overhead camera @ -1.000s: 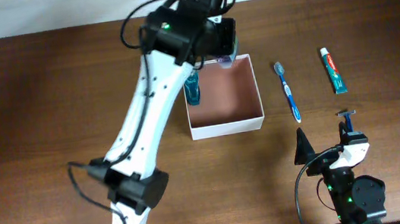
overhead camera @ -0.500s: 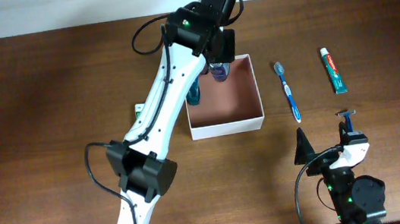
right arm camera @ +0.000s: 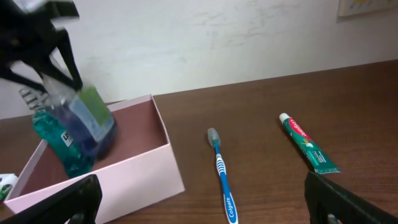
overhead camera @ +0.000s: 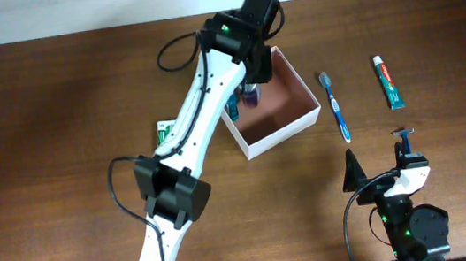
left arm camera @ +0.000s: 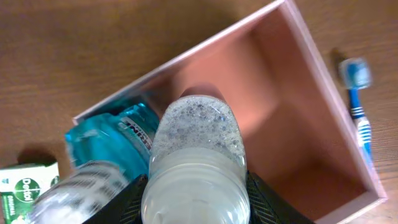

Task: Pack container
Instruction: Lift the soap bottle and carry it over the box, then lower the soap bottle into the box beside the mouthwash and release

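The left gripper (left arm camera: 196, 204) is shut tight on a clear bottle (left arm camera: 196, 140) with bubbly liquid in it, one black finger (left arm camera: 132, 200) on each side. The bottle is tilted and hangs over the left corner of the container (overhead camera: 299, 122). The container sits near the far middle of the table (overhead camera: 52, 108), turned at a slant, with white walls and a reddish-brown inside. A blue-green bottle (left arm camera: 115, 134) is right at that same corner, but I cannot tell if it is in the box or just outside. A small green box (overhead camera: 162, 132) lies to the left of it. To the right lie a blue toothbrush (overhead camera: 335, 104), then a toothpaste tube (overhead camera: 388, 81), and a razor (overhead camera: 405, 135). The right gripper (overhead camera: 381, 171) sits near the razor, its fingers spread wide with nothing between them.
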Robot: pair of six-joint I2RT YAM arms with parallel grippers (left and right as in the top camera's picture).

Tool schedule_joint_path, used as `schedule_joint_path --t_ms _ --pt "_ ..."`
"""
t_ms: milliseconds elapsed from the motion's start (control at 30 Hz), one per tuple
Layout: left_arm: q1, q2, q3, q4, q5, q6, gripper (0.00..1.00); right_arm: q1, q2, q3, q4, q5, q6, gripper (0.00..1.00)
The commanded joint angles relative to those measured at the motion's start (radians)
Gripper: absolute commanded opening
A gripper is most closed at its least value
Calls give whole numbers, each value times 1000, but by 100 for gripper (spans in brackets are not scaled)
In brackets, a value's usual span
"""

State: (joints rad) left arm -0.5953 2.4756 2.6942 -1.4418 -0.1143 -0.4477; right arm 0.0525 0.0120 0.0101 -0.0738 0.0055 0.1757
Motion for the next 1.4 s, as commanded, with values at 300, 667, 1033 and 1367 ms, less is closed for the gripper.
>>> schedule_joint_path --t_ms 300,667,1033,1367 --pt "-2 10 24 -14 -45 -24 8 6 -8 -5 -6 -2 -3 98" --pt "0 10 24 -9 -96 -23 25 6 -8 -5 -6 -2 -3 98" --pt "0 10 24 -1 -96 -23 56 6 -8 -5 -6 -2 -3 98" --pt "0 10 24 23 -96 6 61 6 -8 -5 -6 -2 -3 98"
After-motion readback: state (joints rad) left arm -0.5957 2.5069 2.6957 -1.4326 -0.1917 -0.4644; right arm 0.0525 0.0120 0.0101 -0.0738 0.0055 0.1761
